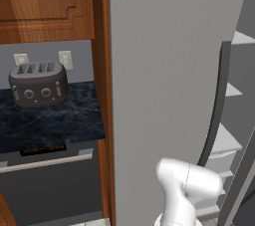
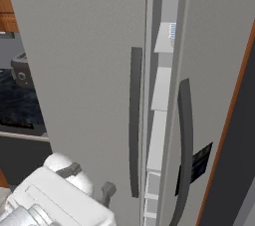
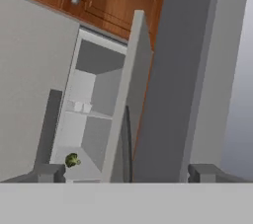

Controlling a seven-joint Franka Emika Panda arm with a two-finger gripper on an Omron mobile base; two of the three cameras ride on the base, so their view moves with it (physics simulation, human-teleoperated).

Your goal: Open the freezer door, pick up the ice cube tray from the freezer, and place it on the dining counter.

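The freezer (image 2: 79, 46) is tall and light grey, and its right door (image 1: 164, 70) stands ajar. A narrow gap shows white shelves (image 2: 160, 88) against a light grey inside. Long dark bowed handles (image 2: 134, 120) run down both door edges. A small pale bluish tray, seemingly the ice cube tray (image 2: 172, 31), lies on an upper shelf in the gap. My gripper (image 3: 126, 171) is open and holds nothing. It hangs a little way back from the ajar door's edge (image 3: 129, 90) and handle (image 3: 126, 139), which show between its fingertips (image 3: 49, 171). The dining counter is out of view.
A dark toaster (image 1: 38, 83) stands on the dark marbled worktop (image 1: 55, 120) left of the freezer, under reddish wooden cabinets (image 1: 45, 1). A small green vegetable (image 3: 72, 160) lies on a lower freezer shelf. My white arm (image 1: 184, 190) rises close in front of the door.
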